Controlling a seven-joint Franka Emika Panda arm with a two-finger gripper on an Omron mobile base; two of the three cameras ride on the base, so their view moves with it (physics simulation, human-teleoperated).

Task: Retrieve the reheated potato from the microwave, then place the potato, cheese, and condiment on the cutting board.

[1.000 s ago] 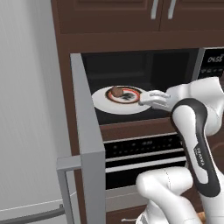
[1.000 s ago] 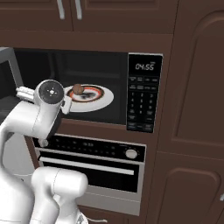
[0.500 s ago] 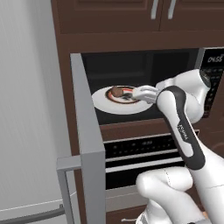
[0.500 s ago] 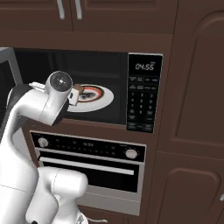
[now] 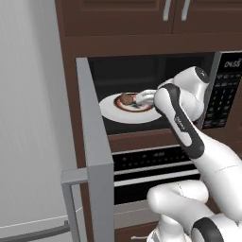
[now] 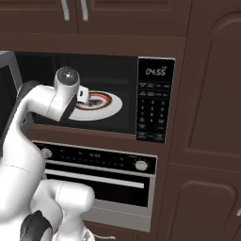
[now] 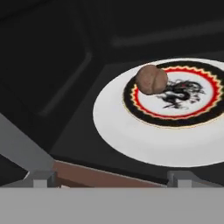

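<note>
Potato on plate, long axis unclear; hand spread wide, empty.

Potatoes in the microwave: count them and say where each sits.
1. The potato lies on the white plate inside the open microwave, on the plate's black patterned centre. The arm covers part of the plate in the base views, so more could be hidden.
</note>
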